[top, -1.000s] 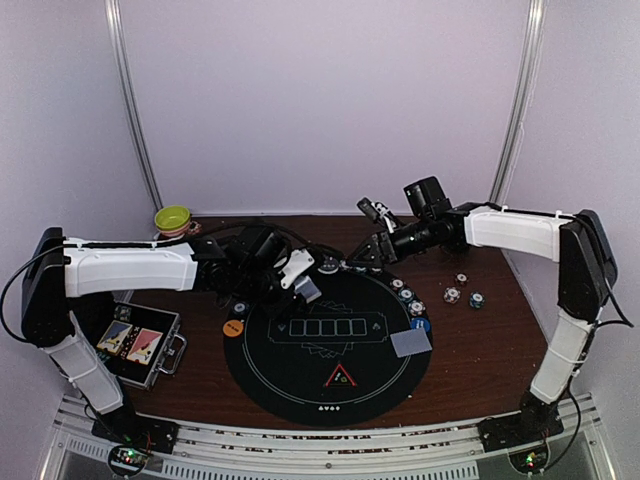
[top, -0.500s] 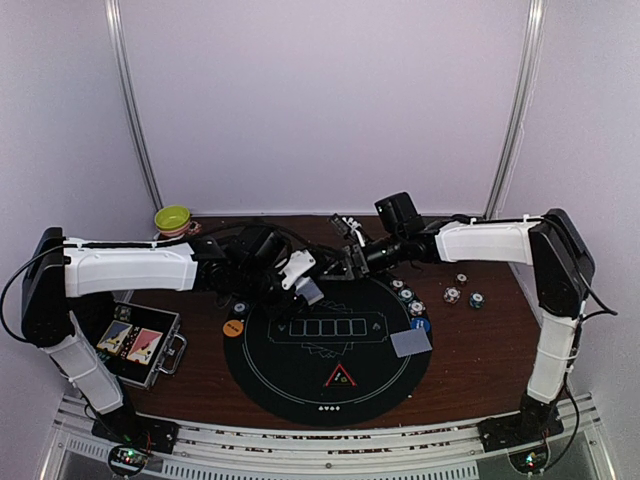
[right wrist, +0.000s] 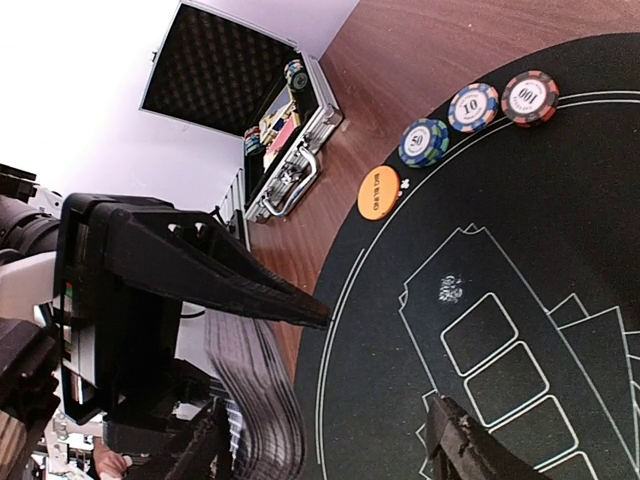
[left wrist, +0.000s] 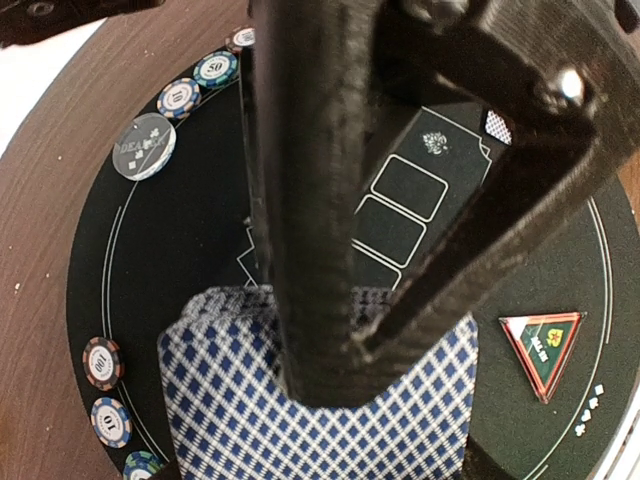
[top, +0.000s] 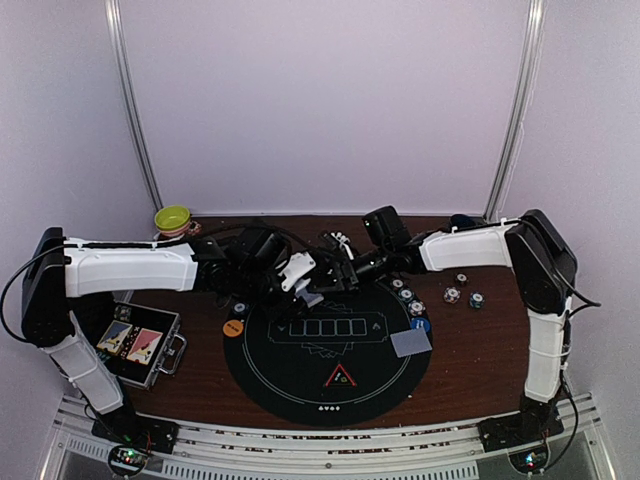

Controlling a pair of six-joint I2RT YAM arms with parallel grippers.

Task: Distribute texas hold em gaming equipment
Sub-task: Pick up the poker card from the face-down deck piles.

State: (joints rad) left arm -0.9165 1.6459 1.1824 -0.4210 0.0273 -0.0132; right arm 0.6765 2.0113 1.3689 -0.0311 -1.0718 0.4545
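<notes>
My left gripper (top: 303, 280) is shut on a deck of blue-diamond-backed cards (left wrist: 320, 400) and holds it above the far left part of the round black mat (top: 330, 395). My right gripper (top: 335, 262) is open right beside it; in the right wrist view (right wrist: 330, 455) the deck's edge (right wrist: 255, 400) sits between the spread jaws, close to one finger. A small pile of cards (top: 410, 342) lies on the mat's right side. The red triangle marker (top: 340, 377) lies at the near side. The orange disc (top: 233, 327) and blue disc (top: 420, 324) lie at the rim, with chips (top: 405, 294) beside them.
An open metal case (top: 140, 343) with chips and cards stands at the near left. The yellow-green bowl (top: 173, 217) is at the far left. Three loose chips (top: 452, 295) lie on the wood right of the mat. More chips (right wrist: 473, 107) line the mat's left rim.
My right arm has swung left across the far side of the mat until its open gripper is against the deck. The left arm and deck have stayed put.
</notes>
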